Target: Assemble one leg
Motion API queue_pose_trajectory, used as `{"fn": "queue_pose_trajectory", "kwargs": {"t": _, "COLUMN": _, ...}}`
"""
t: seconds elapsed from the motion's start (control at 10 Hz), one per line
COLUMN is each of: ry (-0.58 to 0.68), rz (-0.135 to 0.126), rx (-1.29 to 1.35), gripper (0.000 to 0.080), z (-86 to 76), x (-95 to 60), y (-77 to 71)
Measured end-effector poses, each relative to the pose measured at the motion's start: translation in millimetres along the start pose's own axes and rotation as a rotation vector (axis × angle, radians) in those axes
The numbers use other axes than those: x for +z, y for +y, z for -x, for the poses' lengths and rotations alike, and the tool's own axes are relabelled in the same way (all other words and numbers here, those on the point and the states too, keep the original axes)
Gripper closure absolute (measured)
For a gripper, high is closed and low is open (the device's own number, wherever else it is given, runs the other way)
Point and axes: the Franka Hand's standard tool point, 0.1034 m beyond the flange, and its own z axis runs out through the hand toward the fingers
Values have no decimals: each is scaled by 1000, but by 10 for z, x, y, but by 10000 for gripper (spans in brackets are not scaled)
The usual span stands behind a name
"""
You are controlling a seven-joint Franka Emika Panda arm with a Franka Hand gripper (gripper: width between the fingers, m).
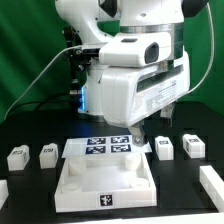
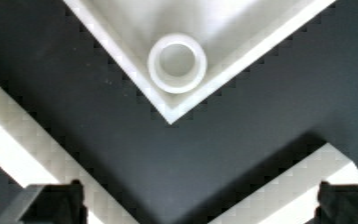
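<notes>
Four small white legs with black-and-white tags stand on the black table. Two are at the exterior view's left (image 1: 17, 157) (image 1: 46, 154) and two at its right (image 1: 165, 146) (image 1: 193, 147). My gripper (image 1: 146, 134) hangs well above the table, just off the near right corner of the large white tray-like panel (image 1: 70, 183). In the wrist view the gripper (image 2: 194, 205) is open and empty, its dark fingertips (image 2: 44, 205) wide apart. One corner of the panel (image 2: 229, 30) with its round hole (image 2: 176, 60) lies ahead. No leg shows in the wrist view.
The marker board (image 1: 108, 148) lies behind the panel, under the arm. A white part (image 1: 212, 185) lies at the exterior view's front right and another (image 1: 3, 190) at the left edge. White strips (image 2: 7, 140) (image 2: 318, 165) cross the wrist view diagonally.
</notes>
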Motion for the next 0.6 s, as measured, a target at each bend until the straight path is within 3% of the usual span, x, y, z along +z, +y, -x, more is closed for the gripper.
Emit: {"fn": "queue_pose_trajectory", "kwargs": {"t": 0.6, "ry": -1, "rz": -1, "rx": 0, "gripper": 150, "z": 1, "x": 6, "y": -1}}
